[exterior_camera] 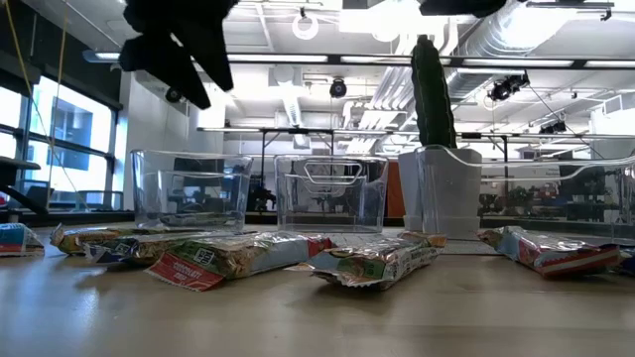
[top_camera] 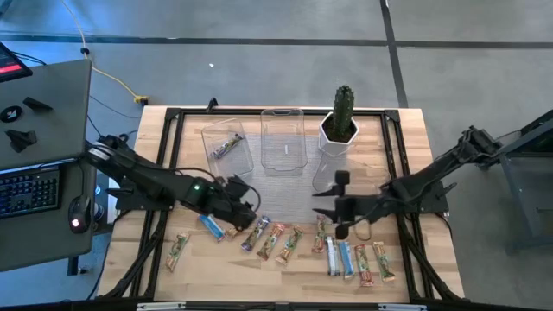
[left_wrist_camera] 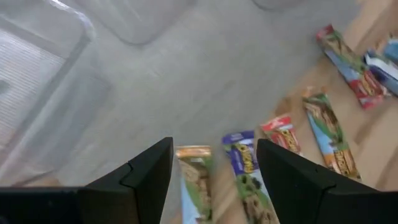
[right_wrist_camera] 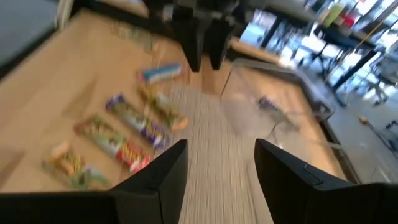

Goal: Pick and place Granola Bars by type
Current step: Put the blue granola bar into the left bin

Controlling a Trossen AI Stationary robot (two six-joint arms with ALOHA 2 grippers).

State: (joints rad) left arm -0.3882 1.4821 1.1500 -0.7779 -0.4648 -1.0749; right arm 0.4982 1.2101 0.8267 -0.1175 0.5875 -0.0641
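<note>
Several wrapped granola bars lie flat in a loose row along the table's near side (top_camera: 276, 242), with a blue one (top_camera: 211, 226) and a green-tan one (top_camera: 178, 250) toward the left. One purple bar (top_camera: 229, 147) lies inside the left clear bin (top_camera: 216, 130). My left gripper (top_camera: 251, 207) hovers open above the row's left part. In its wrist view (left_wrist_camera: 214, 146) an orange-ended bar (left_wrist_camera: 194, 177) and a purple bar (left_wrist_camera: 245, 165) show between the fingers, below them. My right gripper (top_camera: 327, 205) hangs open above the row's right part, seen also in its own view (right_wrist_camera: 221, 146).
A second clear bin (top_camera: 283, 117) stands at the far middle, beside a cactus in a white pot (top_camera: 340, 130) on its right. Black frame rails (top_camera: 164, 155) run along the table's sides. A desk with a keyboard (top_camera: 26, 190) sits off the left edge.
</note>
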